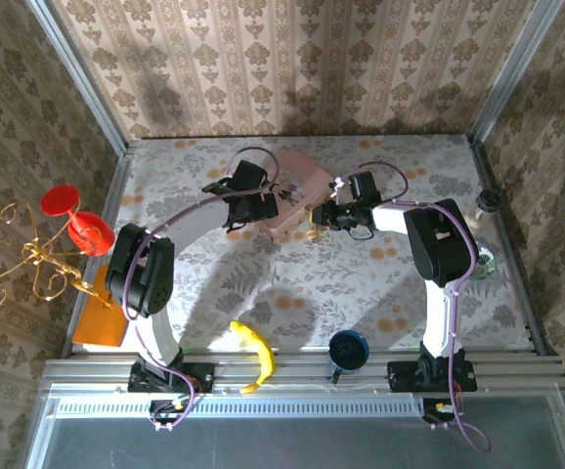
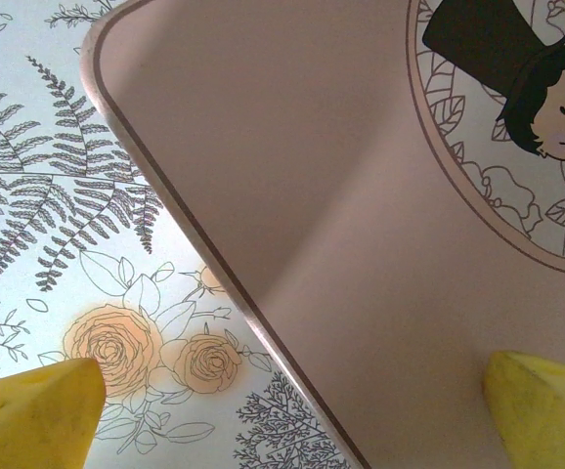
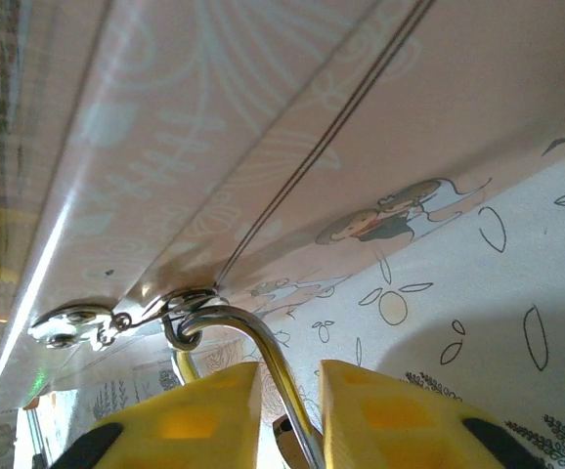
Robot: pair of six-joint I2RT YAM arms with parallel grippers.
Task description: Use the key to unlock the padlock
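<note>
The pink box (image 2: 341, 244) is showing a black-hatted cartoon figure on its lid, while the white tablecloth (image 2: 58, 195) is displaying grey ferns and orange roses.

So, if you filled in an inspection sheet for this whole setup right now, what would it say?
Surface: floral cloth, lying flat.
Job's things: padlock, its chrome shackle hooked through the hasp of the pink box.
Clutter: banana, blue cup, orange block, red goblet, gold wire stand.
Grippers: left gripper open above the box corner; right gripper closed on the padlock.
Cables: purple cables along both arms.
Surroundings: patterned wallpaper, metal frame.
</note>
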